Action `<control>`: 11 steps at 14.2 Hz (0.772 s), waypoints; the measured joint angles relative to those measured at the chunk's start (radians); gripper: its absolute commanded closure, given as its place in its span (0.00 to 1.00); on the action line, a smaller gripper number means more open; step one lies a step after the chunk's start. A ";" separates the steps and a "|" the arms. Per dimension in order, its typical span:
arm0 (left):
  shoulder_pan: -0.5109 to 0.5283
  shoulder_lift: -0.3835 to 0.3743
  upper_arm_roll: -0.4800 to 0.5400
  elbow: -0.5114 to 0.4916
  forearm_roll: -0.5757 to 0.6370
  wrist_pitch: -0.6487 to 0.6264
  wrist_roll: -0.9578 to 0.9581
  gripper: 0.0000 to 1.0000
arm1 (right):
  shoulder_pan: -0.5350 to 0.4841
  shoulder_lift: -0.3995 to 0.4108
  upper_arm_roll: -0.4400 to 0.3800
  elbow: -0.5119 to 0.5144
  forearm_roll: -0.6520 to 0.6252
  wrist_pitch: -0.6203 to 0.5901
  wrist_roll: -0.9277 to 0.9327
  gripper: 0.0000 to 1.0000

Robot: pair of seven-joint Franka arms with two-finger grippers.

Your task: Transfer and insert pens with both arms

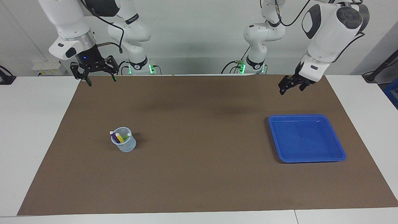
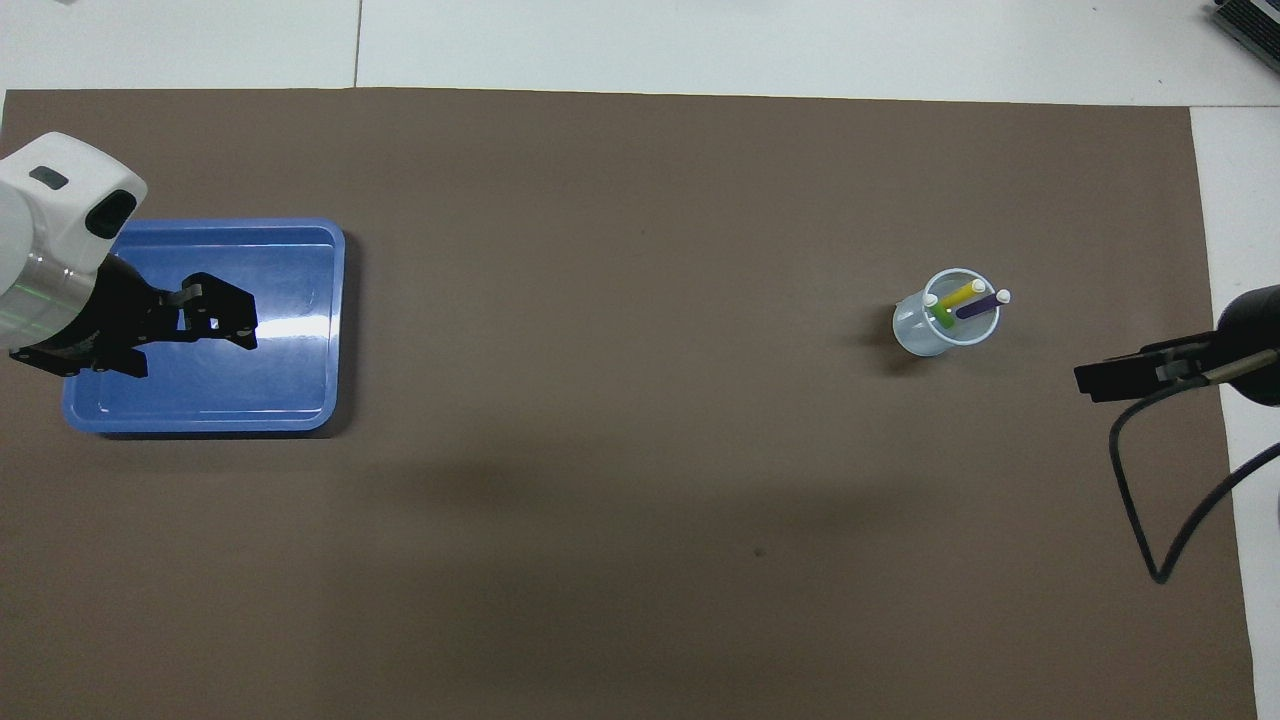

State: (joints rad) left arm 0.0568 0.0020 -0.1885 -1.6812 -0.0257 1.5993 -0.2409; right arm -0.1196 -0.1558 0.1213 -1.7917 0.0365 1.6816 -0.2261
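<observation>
Pens (image 1: 119, 137): three slim, rigid plastic markers, green, purple and yellow, leaning in a clear cup (image 1: 124, 143) toward the right arm's end of the brown mat (image 1: 199, 174). Likely light and slippery; grip mid-barrel. The shallow blue tray (image 1: 340, 157) sits empty. Right gripper (image 1: 100, 81) and left gripper (image 1: 290, 86) hang raised, jaws open, holding nothing.

My table (image 1: 37, 130) is white, its top made of panels with seams showing at the edge farthest from me, and a brown mat (image 1: 199, 174) covers most of it, leaving white margins at both ends. A pale grey-white wall (image 1: 192, 34) stands close to my end of the table, evenly lit, with soft shadows lying on the mat. A white socket box (image 1: 46, 67) sits low on that wall, and a dark stand (image 1: 381, 70) leans in at the other end.
</observation>
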 measured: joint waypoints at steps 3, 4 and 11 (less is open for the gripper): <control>-0.001 0.000 0.001 0.000 0.000 0.000 0.050 0.00 | 0.000 0.000 0.000 -0.001 0.000 0.000 0.000 0.00; -0.001 0.000 0.001 0.000 0.000 0.000 0.053 0.00 | 0.001 0.000 0.001 -0.001 0.000 0.000 0.004 0.00; -0.001 0.000 0.000 0.000 0.000 0.001 0.062 0.00 | 0.008 0.000 0.002 -0.004 0.040 0.000 0.133 0.00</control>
State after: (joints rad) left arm 0.0557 0.0020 -0.1881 -1.6809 -0.0257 1.6004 -0.1793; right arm -0.1115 -0.1558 0.1231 -1.7959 0.0764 1.6816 -0.0936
